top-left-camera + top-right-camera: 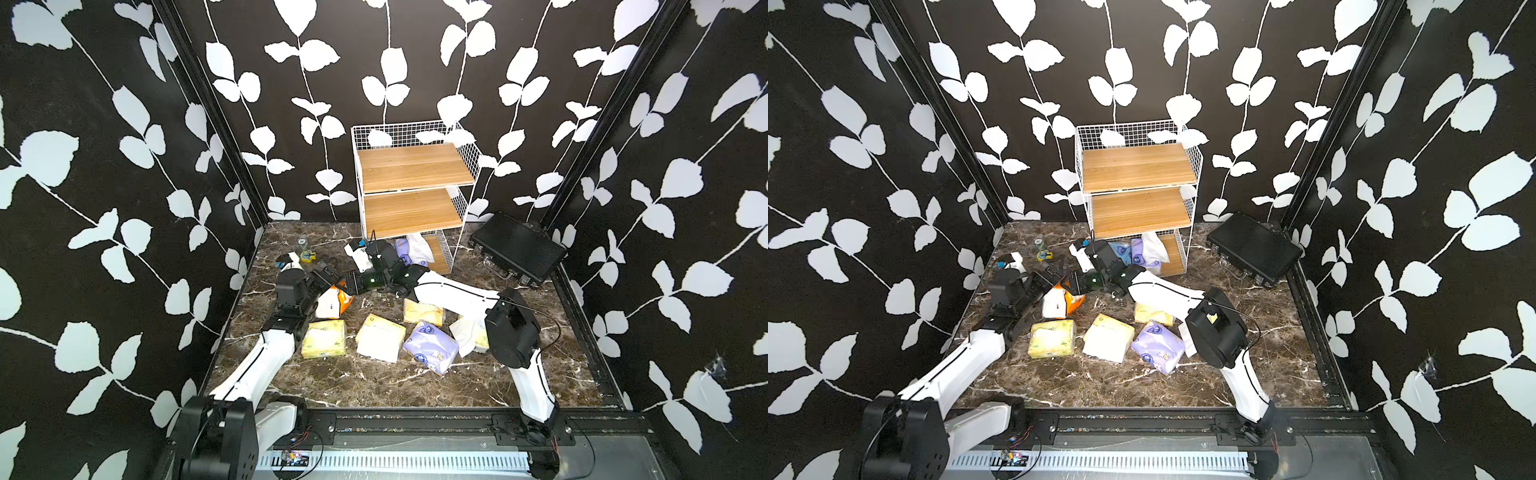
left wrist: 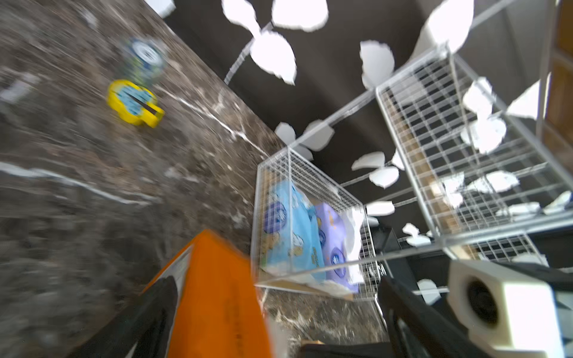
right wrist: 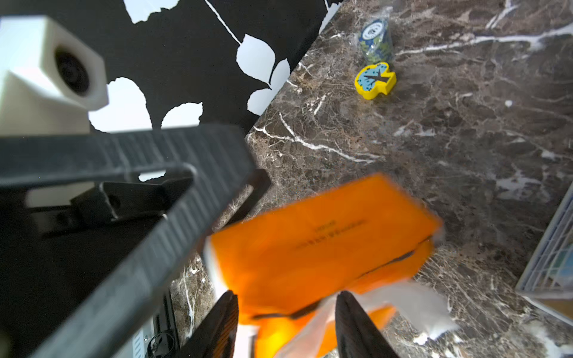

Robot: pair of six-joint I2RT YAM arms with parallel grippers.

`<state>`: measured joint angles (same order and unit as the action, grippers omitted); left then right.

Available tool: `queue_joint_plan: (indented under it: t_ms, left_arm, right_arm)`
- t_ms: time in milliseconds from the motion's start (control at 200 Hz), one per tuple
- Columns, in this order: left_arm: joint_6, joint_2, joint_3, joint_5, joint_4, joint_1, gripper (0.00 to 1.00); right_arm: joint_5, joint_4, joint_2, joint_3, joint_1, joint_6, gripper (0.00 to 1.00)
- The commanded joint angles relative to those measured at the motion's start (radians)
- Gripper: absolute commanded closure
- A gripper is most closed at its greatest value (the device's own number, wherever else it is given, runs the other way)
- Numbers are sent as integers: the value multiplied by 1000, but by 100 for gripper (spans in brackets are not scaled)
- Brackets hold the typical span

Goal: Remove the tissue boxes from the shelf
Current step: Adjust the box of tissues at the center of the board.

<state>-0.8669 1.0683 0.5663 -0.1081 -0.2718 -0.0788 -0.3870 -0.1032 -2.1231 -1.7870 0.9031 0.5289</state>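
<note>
While the orange-and-white tissue box (image 1: 332, 303) hangs tilted just in front of the shelf (image 1: 411, 166), clear of its tiers and over the marble tabletop (image 1: 374, 386) (on it or above, I cannot tell), the step in hand looks like setting it down. The left gripper (image 2: 273, 291) has its fingers spread wide, the box lying against one finger only, nothing clamped. The right gripper (image 3: 286, 299) stands partway open astride the box's tissue end; whether it pinches cannot be told. To finish well, both should back straight off once it is down, so the loose tissue sheet (image 3: 403, 303) does not snag and the box settles beside the pale yellow pack (image 1: 324, 338), not on it. In the shelf, the top and middle boards are bare. The bottom tier holds a light blue pack (image 2: 288, 223) and a lavender pack (image 2: 331, 241), touching side by side, with white tissue sticking out.
</note>
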Motion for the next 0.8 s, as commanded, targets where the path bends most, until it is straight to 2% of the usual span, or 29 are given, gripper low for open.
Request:
queue_joint_plan:
  t_ms: [0, 155, 275, 365, 435, 500, 700, 795]
  left_arm:
    - [45, -20, -17, -30, 123, 93, 1]
    - [127, 55, 20, -83, 196, 142, 1]
    - [76, 32, -61, -138, 135, 290, 1]
    - [83, -6, -88, -195, 147, 413, 1]
    - [137, -11, -57, -211, 225, 449, 1]
    - [174, -11, -28, -215, 270, 451, 1]
    - [184, -50, -33, -236, 302, 520, 1]
    - [176, -73, -47, -249, 300, 542, 1]
  right_arm:
    - [50, -124, -52, -107, 4, -67, 48]
    - [88, -198, -109, -191, 6, -93, 48]
    - [128, -248, -123, -232, 12, -116, 47]
    - [227, -384, -119, -294, 28, -167, 43]
    - [329, -482, -84, -303, 45, -195, 39]
    - [384, -494, -27, -234, 55, -211, 37]
    - [358, -520, 61, -99, 102, -279, 37]
    - [297, -458, 64, -58, 118, -261, 37]
